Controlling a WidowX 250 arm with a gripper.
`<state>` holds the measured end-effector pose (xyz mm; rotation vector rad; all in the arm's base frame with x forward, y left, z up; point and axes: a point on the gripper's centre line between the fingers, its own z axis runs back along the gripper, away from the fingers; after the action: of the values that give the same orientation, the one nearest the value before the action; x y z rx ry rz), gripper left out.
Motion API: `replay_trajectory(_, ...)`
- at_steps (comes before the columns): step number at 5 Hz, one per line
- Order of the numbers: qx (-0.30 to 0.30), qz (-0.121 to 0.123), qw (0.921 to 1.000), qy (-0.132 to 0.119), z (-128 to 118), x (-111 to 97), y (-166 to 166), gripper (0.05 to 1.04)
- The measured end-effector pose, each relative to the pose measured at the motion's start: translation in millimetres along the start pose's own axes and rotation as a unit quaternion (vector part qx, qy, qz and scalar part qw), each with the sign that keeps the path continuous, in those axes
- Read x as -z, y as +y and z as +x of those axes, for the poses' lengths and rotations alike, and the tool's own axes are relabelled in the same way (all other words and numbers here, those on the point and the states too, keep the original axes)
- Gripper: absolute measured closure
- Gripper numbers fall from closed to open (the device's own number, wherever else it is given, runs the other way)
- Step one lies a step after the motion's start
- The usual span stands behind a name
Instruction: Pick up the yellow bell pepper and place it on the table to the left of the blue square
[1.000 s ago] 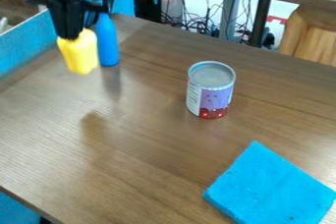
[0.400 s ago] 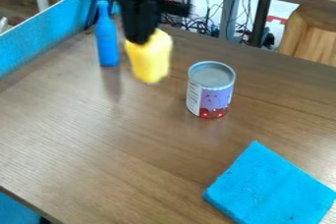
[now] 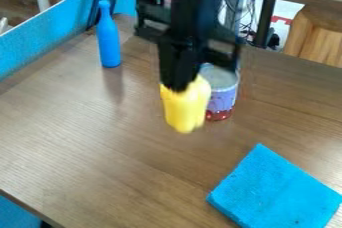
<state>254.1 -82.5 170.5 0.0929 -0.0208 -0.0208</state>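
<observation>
Near the middle of the camera view hangs my gripper (image 3: 179,84), shut on the top of a yellow object (image 3: 186,107). The yellow piece has a lobed, rounded shape and is held up over the table. Just behind it and to its right stands a metal can (image 3: 222,98) with a purple and red label; the gripper and yellow object cover its left part. Whether they touch the can I cannot tell.
A blue bottle (image 3: 108,37) stands upright at the upper left of the wooden table (image 3: 100,142). A blue cloth-like square (image 3: 275,191) lies at the lower right. A blue wall (image 3: 40,34) runs along the left edge.
Carrying the yellow object, my gripper has moved right and toward the camera, from beside the blue bottle to in front of the can. The can, bottle and blue square have stayed put.
</observation>
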Motion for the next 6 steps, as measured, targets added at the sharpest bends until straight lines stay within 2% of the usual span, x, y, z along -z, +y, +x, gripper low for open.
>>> replay_trajectory(2,0.009,0.002,0.9995,0.029,-21,28,-1,0.978)
replay_trajectory(4,0.014,0.004,0.9995,0.029,-27,49,0,0.955)
replay_trajectory(5,0.002,0.002,0.9997,0.023,-24,51,5,0.757)
replay_trajectory(6,-0.003,0.011,0.9997,0.022,-25,56,9,0.456)
